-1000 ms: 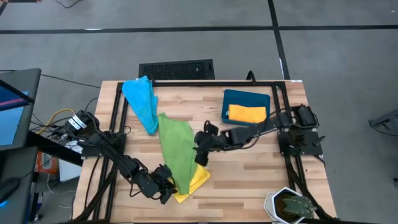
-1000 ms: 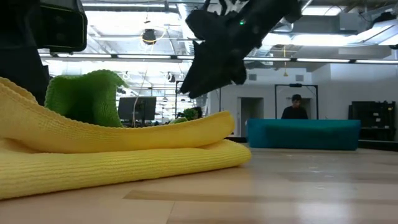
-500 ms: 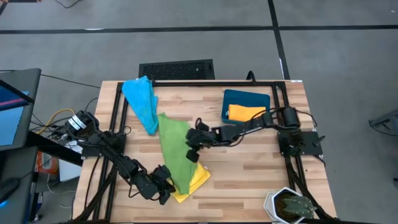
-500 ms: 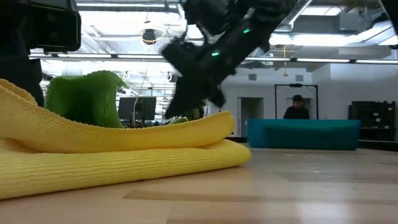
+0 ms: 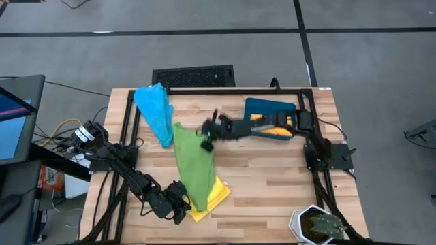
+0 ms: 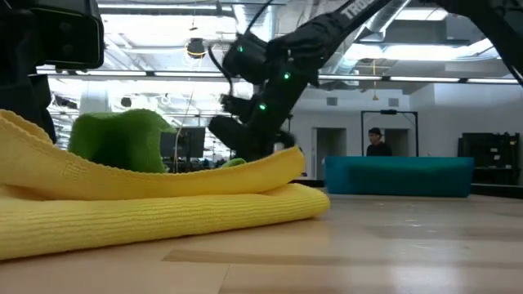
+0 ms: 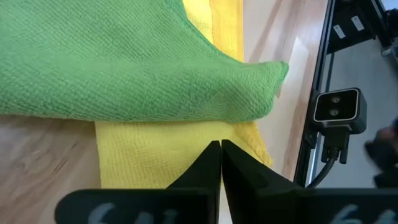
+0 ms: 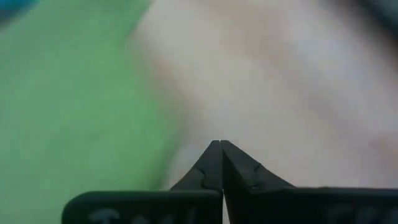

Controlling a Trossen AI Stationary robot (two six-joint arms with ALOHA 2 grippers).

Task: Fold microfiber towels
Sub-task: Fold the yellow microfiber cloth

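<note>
Lighting: bright, even, from overhead ceiling strips; shadows faint. Right wrist view heavily blurred; other views mostly sharp.

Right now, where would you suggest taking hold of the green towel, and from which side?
I'd pinch the green towel at its near corner, which hangs off the yellow towel close to the left gripper. In the left wrist view that corner sticks out free, so coming in from the table's front edge looks easiest. The right gripper is shut near the towel's far end.
</note>
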